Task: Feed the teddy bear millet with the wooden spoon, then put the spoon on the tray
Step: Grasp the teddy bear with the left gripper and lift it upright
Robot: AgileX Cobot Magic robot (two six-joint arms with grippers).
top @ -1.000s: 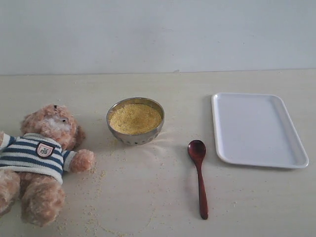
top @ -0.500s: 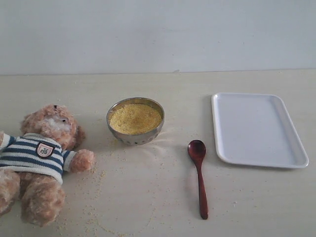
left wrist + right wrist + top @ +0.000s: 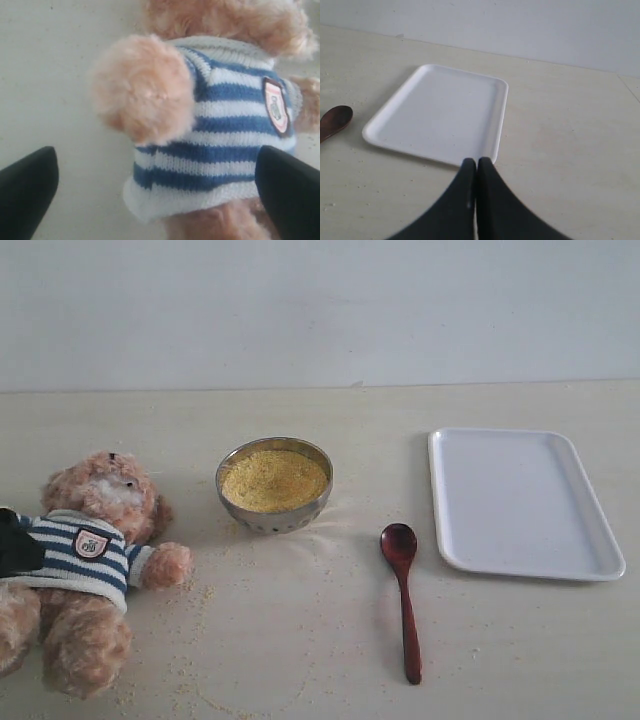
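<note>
Since the earlier frame, the left gripper [image 3: 14, 546] has been brought in at the left edge, over the teddy bear [image 3: 95, 560] lying on the bench [image 3: 300, 640]. Its jaws are spread wide and nothing is held. The right gripper [image 3: 476, 167] is pressed shut on nothing, and the tray [image 3: 440, 110] is seen beyond its tips. Open room is left between the wooden spoon [image 3: 403, 590], the tray and the steel bowl [image 3: 274, 518] of millet [image 3: 273, 480]. Stray grains are scattered beside the bear, which is cut off by the frame edge.
</note>
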